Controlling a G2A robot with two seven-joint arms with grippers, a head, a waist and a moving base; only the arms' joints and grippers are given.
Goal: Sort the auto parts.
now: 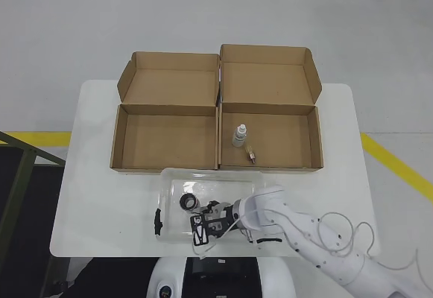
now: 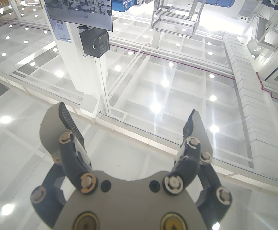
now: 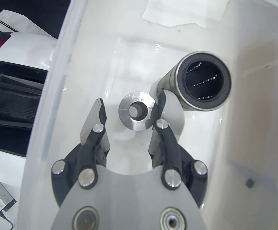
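My right gripper [image 3: 131, 108] is down inside the clear plastic bin [image 3: 57, 72], open, with its fingers on either side of a small metal sleeve [image 3: 137, 113] standing on end. One finger touches the sleeve's side and the other stands a little off it. A larger linear bearing [image 3: 198, 82] lies just beyond that finger. In the top view the right gripper [image 1: 201, 227] is at the bin's [image 1: 216, 173] near edge, with the bearing [image 1: 188, 202] beside it. My left gripper [image 2: 128, 118] is open, holds nothing and faces the ceiling.
Two open cardboard boxes stand behind the bin. The left box [image 1: 164, 141] holds nothing; the right box [image 1: 305, 141] holds a small white bottle [image 1: 240, 135] and a small brass part [image 1: 250, 156]. A black clip [image 1: 157, 221] sits on the bin's left wall.
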